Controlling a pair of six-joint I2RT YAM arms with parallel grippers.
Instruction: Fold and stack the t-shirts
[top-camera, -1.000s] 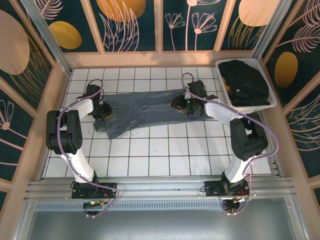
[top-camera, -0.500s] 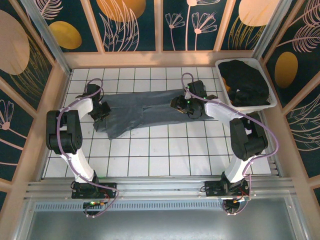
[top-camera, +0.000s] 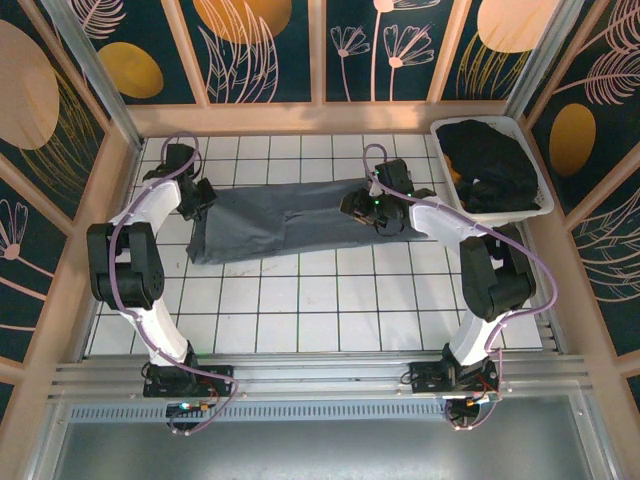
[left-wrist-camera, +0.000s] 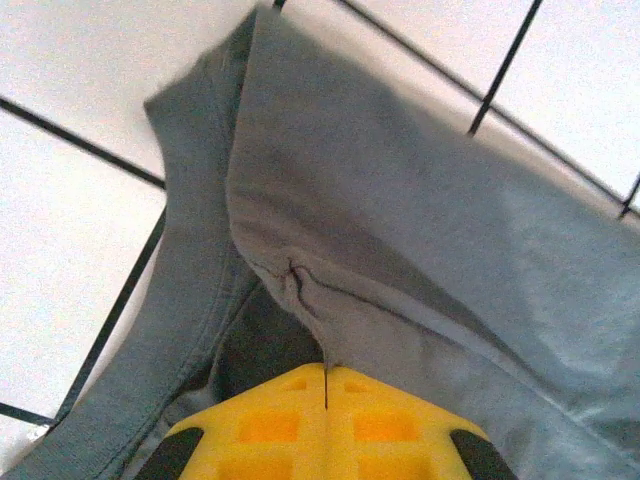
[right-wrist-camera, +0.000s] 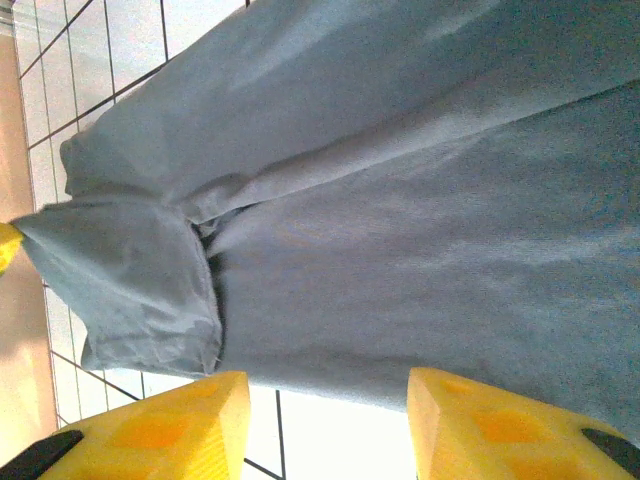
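Note:
The slate blue-grey t-shirt (top-camera: 290, 215) lies stretched across the far half of the tiled table, folded into a long band. My left gripper (top-camera: 199, 197) is at its left end and is shut on a pinch of the fabric (left-wrist-camera: 325, 372); a hem (left-wrist-camera: 190, 300) hangs beside it. My right gripper (top-camera: 360, 208) is over the shirt's right part and stands open (right-wrist-camera: 328, 405), with the shirt's edge (right-wrist-camera: 330, 360) just beyond its yellow fingertips (right-wrist-camera: 170, 420). Black t-shirts (top-camera: 488, 160) are piled in the bin.
The white plastic bin (top-camera: 540, 208) stands at the table's far right corner. Wooden frame rails (top-camera: 320, 118) border the table at the back and sides. White tiles (top-camera: 320, 310) lie bare between the shirt and the arm bases.
My left gripper has moved toward the far left corner with the shirt's end, pulling the bunched left part out flat. The right gripper has stayed in place.

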